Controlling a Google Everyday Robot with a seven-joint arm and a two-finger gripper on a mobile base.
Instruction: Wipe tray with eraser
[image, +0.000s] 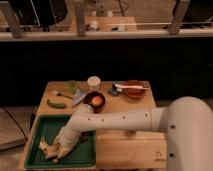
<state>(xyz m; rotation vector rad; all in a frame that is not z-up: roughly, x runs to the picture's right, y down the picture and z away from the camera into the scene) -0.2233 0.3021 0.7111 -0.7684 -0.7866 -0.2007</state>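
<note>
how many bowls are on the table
2: a dark bowl mid-table, a red bowl at the back right. The gripper is low over the tray; the arm may hide others.

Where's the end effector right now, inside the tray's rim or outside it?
Inside. The end effector is down within the green tray, at its near corner, beside the yellow wedge.
</note>
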